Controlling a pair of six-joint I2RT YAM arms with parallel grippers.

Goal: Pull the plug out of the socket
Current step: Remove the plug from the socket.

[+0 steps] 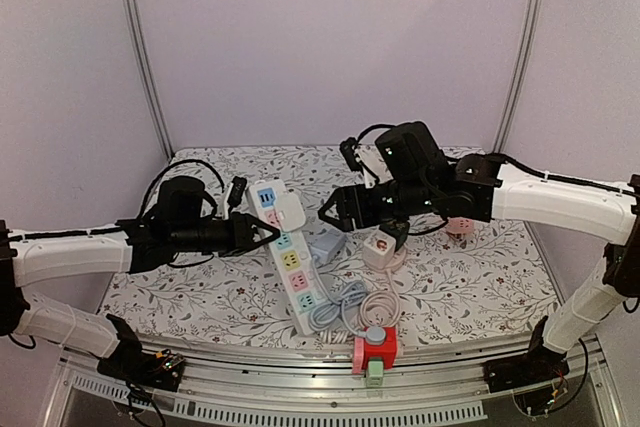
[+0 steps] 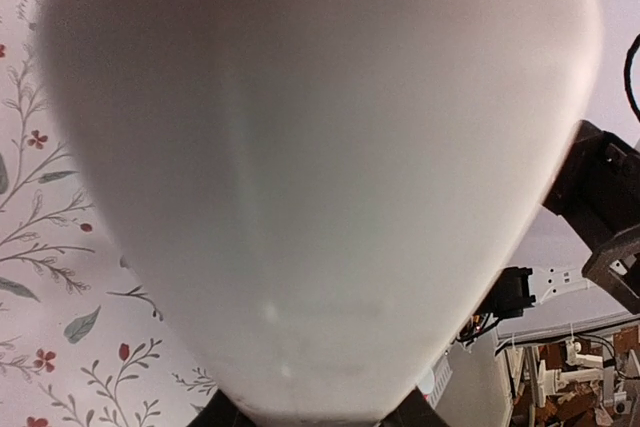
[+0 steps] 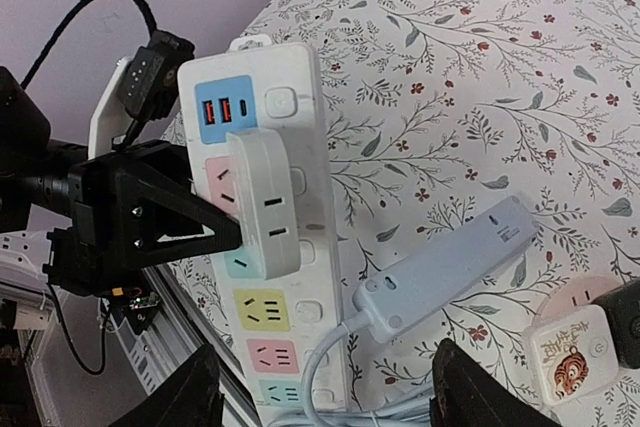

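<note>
A long white power strip (image 1: 297, 282) with coloured sockets is held up, tilted, over the floral table (image 1: 480, 287). A white plug (image 1: 288, 209) in the form of a flat adapter block sits in its pink socket near the far end. My left gripper (image 1: 268, 232) comes in from the left, rolled on its side, and is shut on the strip's edge. The strip's blurred white body (image 2: 320, 167) fills the left wrist view. In the right wrist view, the left gripper's upper finger (image 3: 185, 222) touches the lower left of the plug (image 3: 262, 197). My right gripper (image 1: 335, 209) hovers open just right of the plug, nothing between its fingers.
A small grey-blue strip (image 3: 450, 267) lies right of the white one, its cable coiled (image 1: 350, 307) at the front. A white cube socket with a tiger sticker (image 3: 570, 352) sits further right. A red cube (image 1: 375, 347) stands at the front edge and a pink one (image 1: 460, 225) behind my right arm.
</note>
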